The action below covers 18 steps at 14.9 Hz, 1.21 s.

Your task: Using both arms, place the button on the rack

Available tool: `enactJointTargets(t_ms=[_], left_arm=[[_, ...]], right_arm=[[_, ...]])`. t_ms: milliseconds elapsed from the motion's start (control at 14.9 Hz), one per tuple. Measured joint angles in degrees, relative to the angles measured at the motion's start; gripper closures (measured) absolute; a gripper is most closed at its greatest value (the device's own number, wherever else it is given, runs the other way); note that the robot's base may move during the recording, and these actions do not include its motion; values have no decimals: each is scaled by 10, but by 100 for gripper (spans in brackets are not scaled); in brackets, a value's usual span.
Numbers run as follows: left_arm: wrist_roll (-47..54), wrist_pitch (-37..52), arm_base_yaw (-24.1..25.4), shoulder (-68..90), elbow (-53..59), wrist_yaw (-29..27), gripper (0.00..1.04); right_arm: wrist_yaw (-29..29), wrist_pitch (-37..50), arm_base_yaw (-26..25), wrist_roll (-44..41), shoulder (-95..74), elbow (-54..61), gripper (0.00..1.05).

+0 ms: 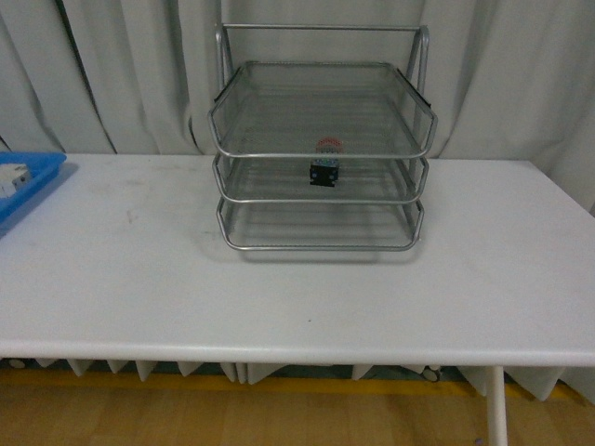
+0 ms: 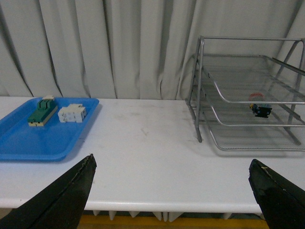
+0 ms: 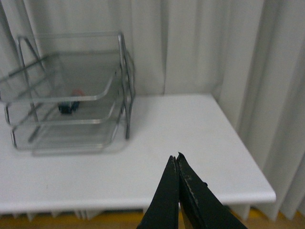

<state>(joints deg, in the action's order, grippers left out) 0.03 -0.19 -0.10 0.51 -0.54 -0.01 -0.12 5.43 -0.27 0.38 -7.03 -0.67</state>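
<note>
Button on rack's middle tier.

A red-capped button sat on the middle tier of a silver wire rack standing on a white table; a blue tray lay at the far left edge.

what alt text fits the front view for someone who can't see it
A small red-capped black push-button sits on the middle tier of a silver three-tier wire-mesh rack on a white table. A blue plastic tray pokes in at the left edge.
</note>
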Motion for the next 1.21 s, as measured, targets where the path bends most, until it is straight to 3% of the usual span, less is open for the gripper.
enactJointTargets(t_ms=[67,603,670,1138,1205], left_arm=[[0,0,0,0,0,0,7],[0,0,0,0,0,0,7],[0,0,0,0,0,0,7],[0,0,0,0,0,0,7],[0,0,0,0,0,0,7]], right_arm=[[0,-52,0,0,37,0,103],[1,-56,0,0,68,0,103],[1,-56,0,-1,68,0,98],[1,-56,0,-1,68,0,7],[1,-56,0,-1,68,0,7]])
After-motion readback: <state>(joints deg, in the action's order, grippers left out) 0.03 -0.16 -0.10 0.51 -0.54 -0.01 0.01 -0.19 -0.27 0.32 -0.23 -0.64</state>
